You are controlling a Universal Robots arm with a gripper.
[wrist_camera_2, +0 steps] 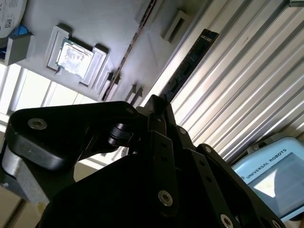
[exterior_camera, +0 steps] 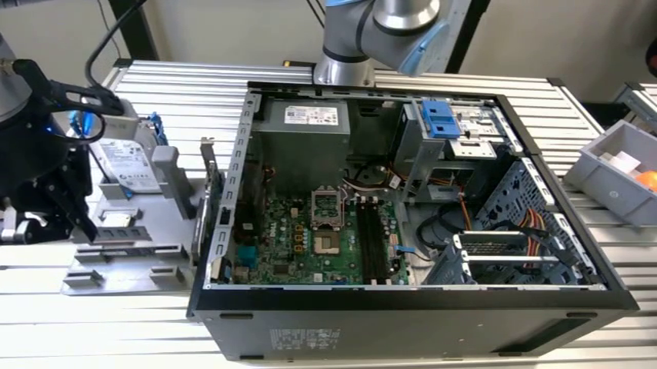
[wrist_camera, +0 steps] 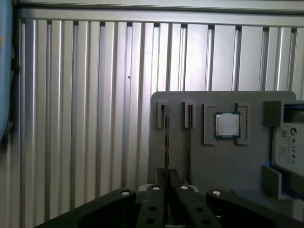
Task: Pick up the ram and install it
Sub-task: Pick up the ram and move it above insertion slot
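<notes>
Progress: pick-up under way by my reading; nothing installed yet.
Done so far: gripper (wrist_camera: pixel 166 175) is at the ram (wrist_camera: pixel 166 142) on the grey holder (exterior_camera: pixel 134 265) and looks to have its grip.
Left to do: the long memory slots (exterior_camera: pixel 371 240) on the board inside the computer case (exterior_camera: pixel 411 292) carry no stick, so the carry across and the seating remain.
Gripper state: fingers drawn almost together with the ram's near end between them in both wrist views. It looks clamped on the ram.
Ram, place: seen edge-on in the first wrist view, in line with the holder's end slot, the one nearest the holder edge that borders bare table (wrist_camera: pixel 85 118). I cannot tell whether it sits in that slot or is lifted out of it.
Ram against gripper: touching. In the second wrist view its dark face (wrist_camera_2: pixel 190 64) runs straight out from between the fingertips.
Neighbours: second thin stick (wrist_camera: pixel 189 137) in the next slot, just beside; processor chip (wrist_camera: pixel 227 125) past that; hard drive (wrist_camera: pixel 289 142) at the holder's opposite edge.
Holder against case: on the table at the exterior view's left of the case, well apart from the memory slots.
</notes>
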